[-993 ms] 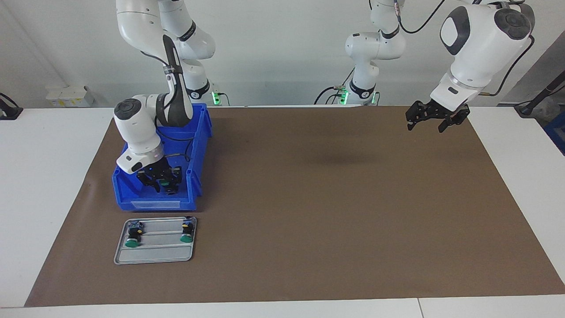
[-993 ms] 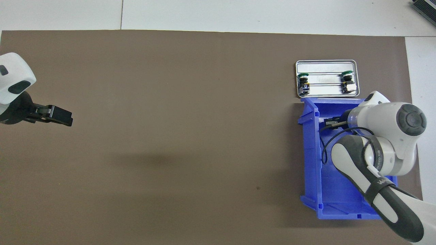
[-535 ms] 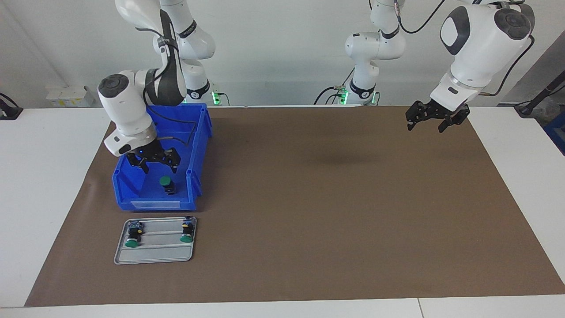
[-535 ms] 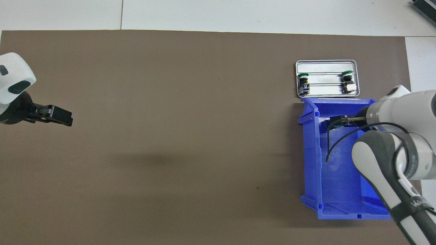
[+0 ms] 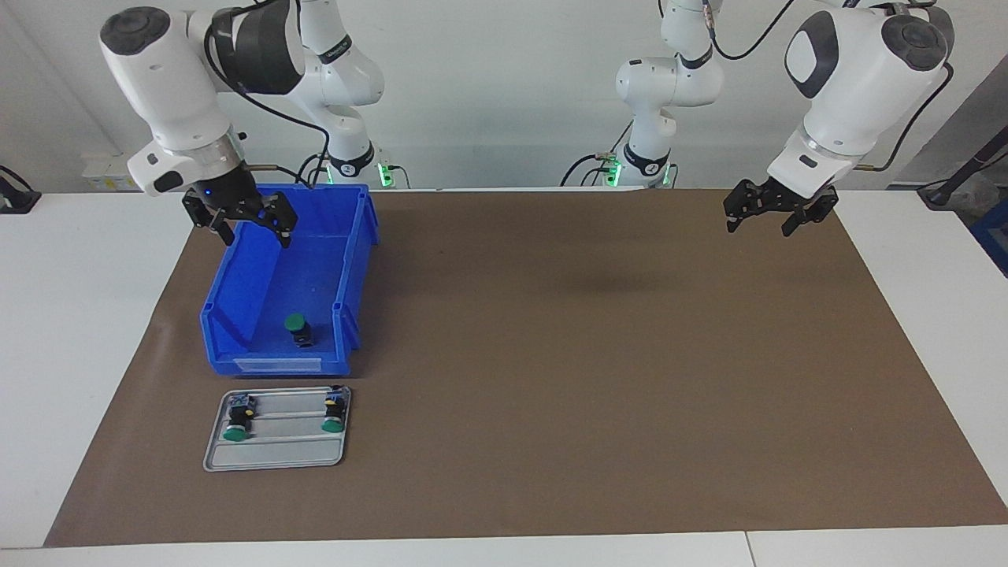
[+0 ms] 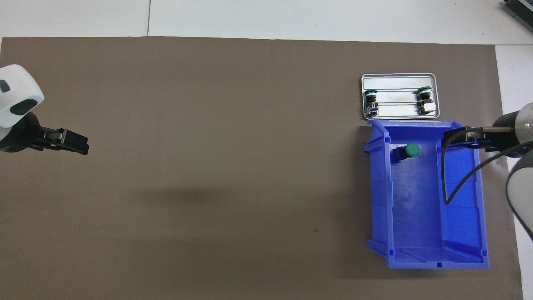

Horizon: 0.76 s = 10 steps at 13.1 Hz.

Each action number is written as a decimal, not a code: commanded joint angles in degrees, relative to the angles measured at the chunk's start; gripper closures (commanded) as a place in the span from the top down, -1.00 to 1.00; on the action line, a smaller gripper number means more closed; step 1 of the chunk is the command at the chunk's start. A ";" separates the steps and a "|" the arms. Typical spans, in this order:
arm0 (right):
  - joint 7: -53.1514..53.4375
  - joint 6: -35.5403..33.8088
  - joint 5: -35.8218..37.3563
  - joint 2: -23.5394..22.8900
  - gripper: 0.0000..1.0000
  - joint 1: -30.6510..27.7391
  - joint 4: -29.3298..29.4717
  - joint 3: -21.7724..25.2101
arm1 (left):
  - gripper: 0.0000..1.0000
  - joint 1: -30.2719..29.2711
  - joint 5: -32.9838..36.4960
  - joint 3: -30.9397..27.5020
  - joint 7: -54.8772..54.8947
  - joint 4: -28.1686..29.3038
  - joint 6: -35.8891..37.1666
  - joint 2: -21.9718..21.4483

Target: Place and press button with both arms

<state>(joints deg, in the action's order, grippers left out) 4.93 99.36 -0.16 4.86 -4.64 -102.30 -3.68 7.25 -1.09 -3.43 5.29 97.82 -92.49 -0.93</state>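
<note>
The button stands green cap up on the floor of the blue bin, at the bin's end farther from the robots. My right gripper is open and holds nothing. It is raised well above the bin, nearly straight over the button's end, clear of the button. My left gripper waits open and holding nothing, in the air over the brown mat at the left arm's end.
A small metal tray lies just past the bin, farther from the robots. In it lie two more green-capped buttons. The mat is edged by white table.
The right gripper opened, left the button standing in the bin, and rose nearly straight up, out of the bin. The left arm has not moved.
</note>
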 commanded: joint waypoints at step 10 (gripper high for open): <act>6.85 -11.29 0.95 -5.57 0.97 4.38 12.92 -0.89 | 1.00 -0.48 0.74 0.35 0.33 0.26 -0.41 -0.73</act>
<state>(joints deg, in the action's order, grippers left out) 11.00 88.74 0.17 -1.14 0.70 -88.61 -3.99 7.25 -1.09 -3.43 5.29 97.82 -92.49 -0.94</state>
